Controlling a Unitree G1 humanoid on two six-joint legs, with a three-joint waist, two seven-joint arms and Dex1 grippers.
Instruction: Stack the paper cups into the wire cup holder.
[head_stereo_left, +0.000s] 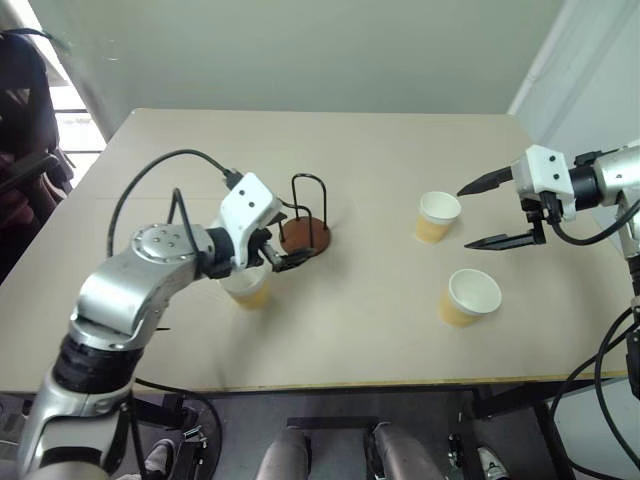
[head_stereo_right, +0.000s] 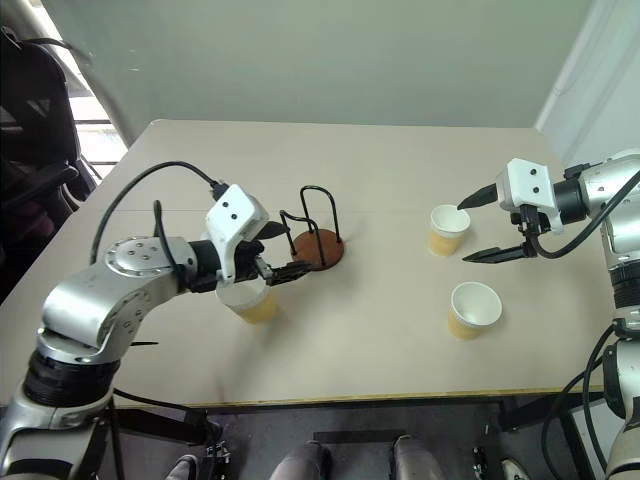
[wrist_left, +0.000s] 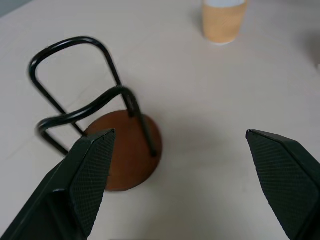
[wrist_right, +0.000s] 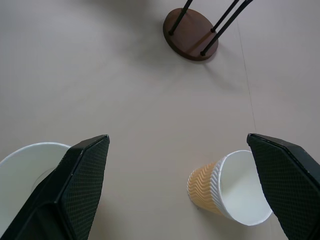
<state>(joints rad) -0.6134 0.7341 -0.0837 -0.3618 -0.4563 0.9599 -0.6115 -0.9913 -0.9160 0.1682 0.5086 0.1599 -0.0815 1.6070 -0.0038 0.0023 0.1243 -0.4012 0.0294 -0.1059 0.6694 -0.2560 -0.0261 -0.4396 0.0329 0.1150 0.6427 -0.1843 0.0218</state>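
Head views: beige table (head_stereo_left: 380, 330) carrying wire cup holder (head_stereo_left: 306, 232) near centre, empty, upright on reddish-brown disc base. Left gripper (head_stereo_left: 277, 247) spread wide, empty, hovering just beside holder; one paper cup (head_stereo_left: 246, 288) upright directly beneath left wrist. Right gripper (head_stereo_left: 482, 214) spread wide, empty, fingertips flanking second paper cup (head_stereo_left: 437, 217). Third paper cup (head_stereo_left: 470, 297) upright nearer table's front edge, apart from both grippers.

Left wrist view: black fingers (wrist_left: 87, 175) parted, nothing between; holder base and wire loops close ahead; one cup beyond.

Right wrist view: fingers (wrist_right: 80, 180) parted; ribbed cup (wrist_right: 227, 187) between them; white cup rim behind one finger; holder base farther off.
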